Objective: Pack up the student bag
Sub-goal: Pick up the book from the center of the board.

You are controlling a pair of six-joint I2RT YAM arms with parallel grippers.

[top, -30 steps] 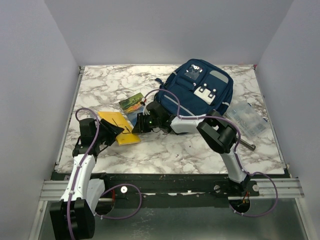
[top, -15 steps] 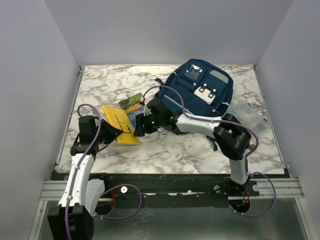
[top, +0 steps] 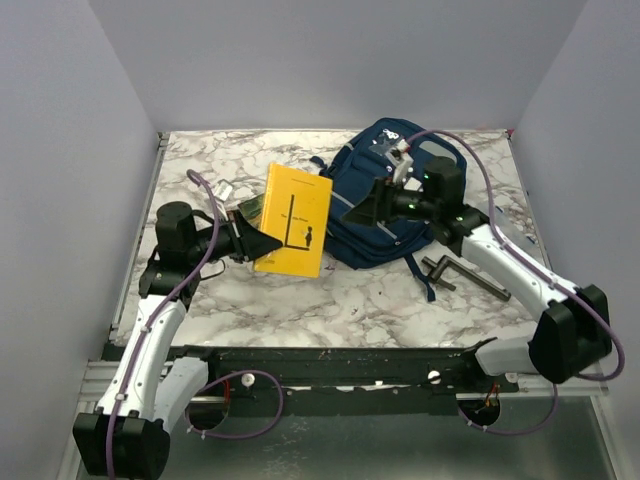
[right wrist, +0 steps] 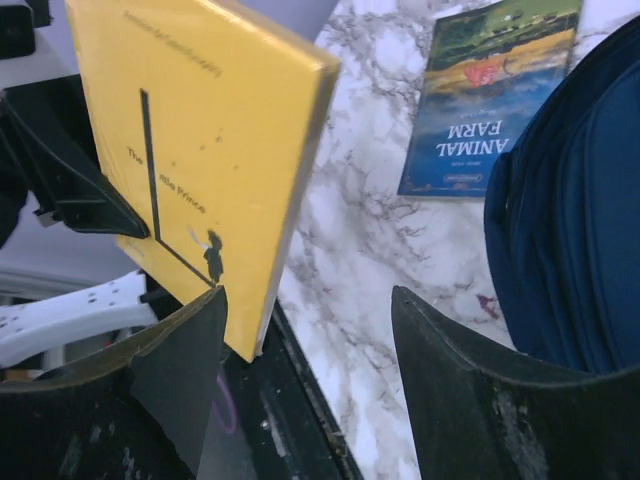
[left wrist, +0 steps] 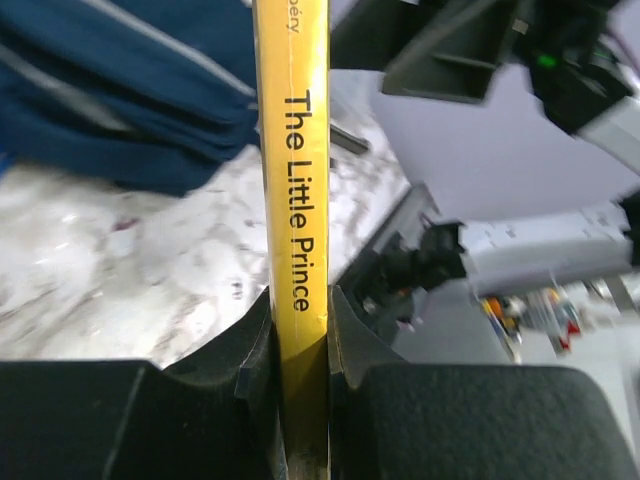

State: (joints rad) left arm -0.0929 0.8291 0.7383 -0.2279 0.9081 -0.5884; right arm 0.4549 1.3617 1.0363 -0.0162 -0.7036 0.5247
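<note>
Desk (top: 380,300), marble-patterned, carrying all below. Student bag (top: 378,245), navy with grey stripes, largest item: lying flat at the far right-centre of the desk, front pocket up, a strap trailing toward the near edge; unmoved over the last second; state of the main opening not discernible, partly covered by the right arm. Yellow book (top: 295,220), "The Little Prince": flat on the desk a second ago, now raised clear and standing on edge in the air just left of the bag, cover toward the overhead camera. Judged: pickup done, handover to the right gripper next, not yet begun. Second book, "Animal Farm" (right wrist: 490,100): flat on the desk beside the bag, mostly behind the yellow book from above, untouched, likely next in the queue. Dark T-shaped rod (top: 455,272): on the desk near the bag's strap, clear of the route. Left gripper (top: 265,243): clenched on the yellow book's lower end, covers pinched between the fingers, sole support. Right gripper (top: 358,210): a second ago down at the book, now drawn back over the bag's left side, jaws spread wide, nothing between them. In the way: right arm across the bag; bag flat, with no visible mouth for a book held upright.
</note>
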